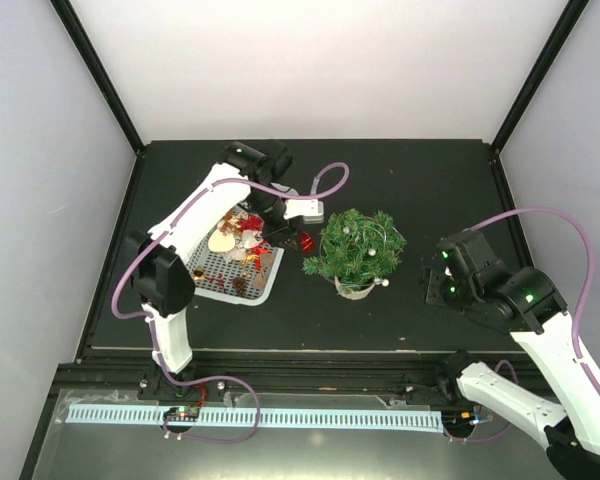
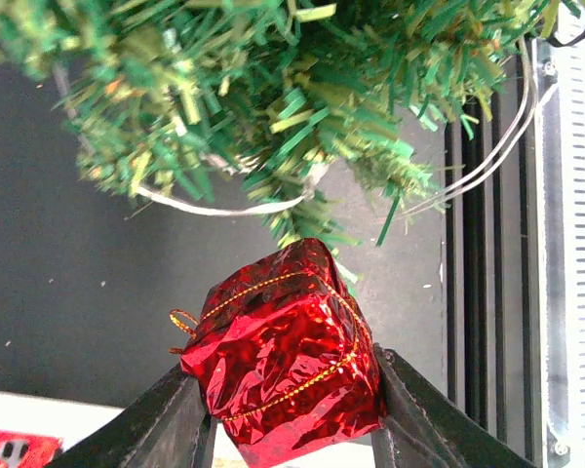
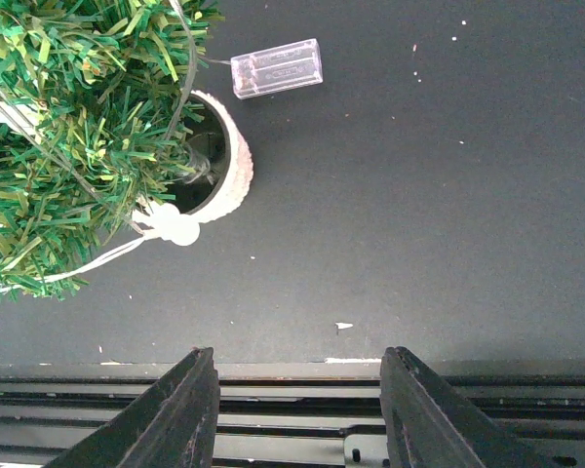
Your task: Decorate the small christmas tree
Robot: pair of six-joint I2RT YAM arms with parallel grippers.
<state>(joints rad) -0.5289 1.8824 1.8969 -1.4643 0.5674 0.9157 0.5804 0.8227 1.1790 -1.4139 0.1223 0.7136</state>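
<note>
Small christmas tree: left gripper beside it, clamping red gift ornament.

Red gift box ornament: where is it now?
Top view: the red gift box ornament is held in the left end effector, between the white mesh basket and the small christmas tree.

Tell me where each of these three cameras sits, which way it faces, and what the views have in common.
Top external: fixed above and behind the arms, looking down on the table; the left arm and right arm both show.
Left wrist: on the left wrist, looking along the left gripper, shut on a red gift ornament, toward the tree.
Right wrist: on the right wrist, looking down past the open right gripper at table, the tree's pot and a clear battery box.
Shared: all three show the tree.
</note>
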